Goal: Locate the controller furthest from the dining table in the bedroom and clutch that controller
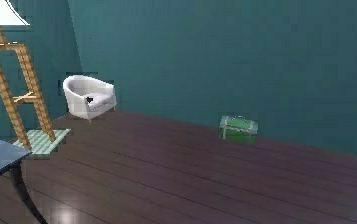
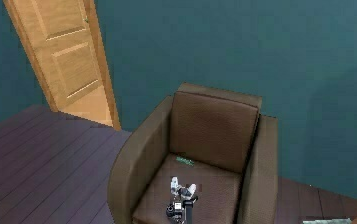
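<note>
The fingers [image 2: 175, 208] show at bottom centre, against a brown armchair [image 2: 211, 125] (whether they grasp anything, I cannot tell). A white armchair [image 1: 90, 97] stands upper left in the forward view.

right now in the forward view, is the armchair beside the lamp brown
No, the armchair beside the lamp is white, not brown.

No legible text, no readable labels, brands, numbers or signs in either view
</note>
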